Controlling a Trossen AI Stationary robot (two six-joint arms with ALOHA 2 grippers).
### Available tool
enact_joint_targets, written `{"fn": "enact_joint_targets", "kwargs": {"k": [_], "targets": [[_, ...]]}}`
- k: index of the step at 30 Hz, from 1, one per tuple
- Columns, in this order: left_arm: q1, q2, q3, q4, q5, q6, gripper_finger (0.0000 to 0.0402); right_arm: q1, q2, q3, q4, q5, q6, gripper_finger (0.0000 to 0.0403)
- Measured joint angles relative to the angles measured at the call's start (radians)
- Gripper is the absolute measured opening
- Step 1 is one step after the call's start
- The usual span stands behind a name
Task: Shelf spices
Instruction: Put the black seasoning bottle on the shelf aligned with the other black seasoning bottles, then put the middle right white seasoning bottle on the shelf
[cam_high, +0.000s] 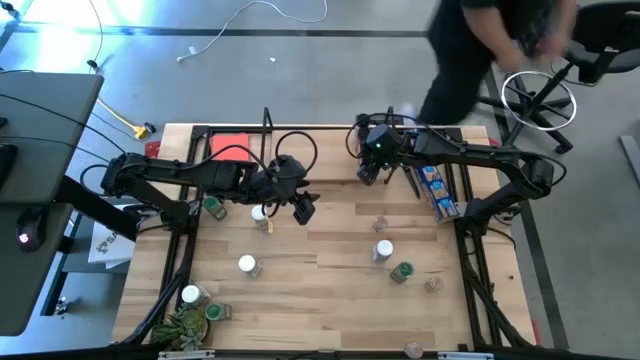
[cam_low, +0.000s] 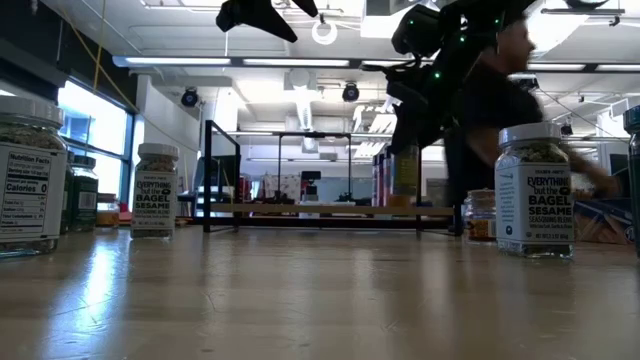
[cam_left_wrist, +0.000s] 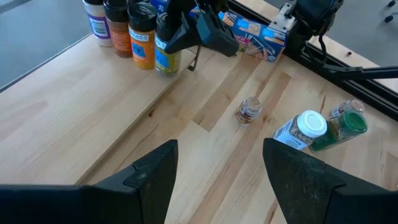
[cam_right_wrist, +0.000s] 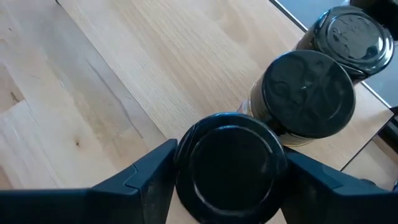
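The shelf (cam_high: 330, 128) runs along the table's far edge, with a row of spice jars (cam_left_wrist: 130, 31) standing on it. My right gripper (cam_high: 372, 168) is over the shelf, opening around a black-lidded spice jar (cam_right_wrist: 230, 165) next to two other black-lidded jars (cam_right_wrist: 305, 93). My left gripper (cam_high: 302, 207) hangs open and empty above the table's middle, and it also shows in the left wrist view (cam_left_wrist: 221, 155). Loose jars lie or stand on the table: a white-lidded one (cam_high: 383, 250), a green-lidded one (cam_high: 402, 272), a small one (cam_high: 380, 225) and several at the left (cam_high: 247, 265). My right gripper is letting go of the black-lidded jar between its two fingers, which lie against opposite sides of the jar at its lid (cam_right_wrist: 186, 155). The fingers come from above, pointing down. The jar is upright, right beside the neighbouring jars; its base is hidden under the lid.
A red square card (cam_high: 230, 145) lies at the shelf's left end. A blue printed packet (cam_high: 438, 190) lies at the right. A potted plant (cam_high: 185, 325) stands at the near left corner. A person (cam_high: 480, 50) moves beyond the far right corner.
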Motion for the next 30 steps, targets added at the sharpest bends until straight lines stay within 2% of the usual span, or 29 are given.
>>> {"fn": "enact_joint_targets", "kwargs": {"k": [7, 24, 30], "targets": [[0.0, 0.0, 0.0, 0.0, 0.001, 0.0, 0.0232, 0.0, 0.0, 0.0, 0.0, 0.001, -0.03, 0.027], [0.0, 0.0, 0.0, 0.0, 0.01, 0.0, 0.0232, 0.0, -0.009, 0.002, -0.005, 0.016, 0.043, 0.0273], [0.0, 0.0, 0.0, 0.0, 0.01, 0.0, 0.0232, 0.0, -0.028, 0.071, -0.061, 0.042, 0.039, 0.0273]]}}
